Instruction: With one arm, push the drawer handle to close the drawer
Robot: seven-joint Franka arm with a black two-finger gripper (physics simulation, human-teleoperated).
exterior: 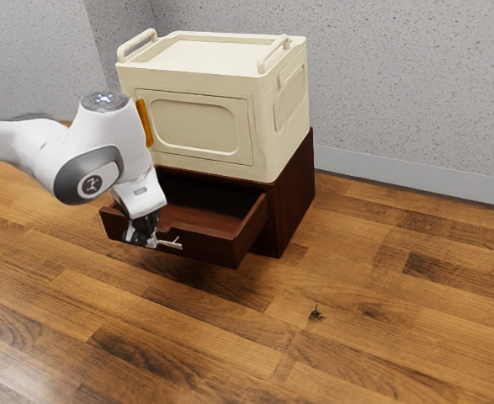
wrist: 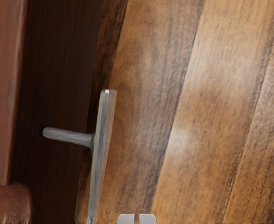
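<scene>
Here's the gripper (exterior: 151, 241), fingertips pressed together, right by the silver handle (wrist: 100, 154), open drawer (exterior: 204, 247) beside it, cream cabinet (exterior: 194, 127) above.

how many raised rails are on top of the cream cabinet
2. One rail stands at the end of the cream cabinet's top toward the exterior view's left, the other rail at the end toward its right.
</scene>
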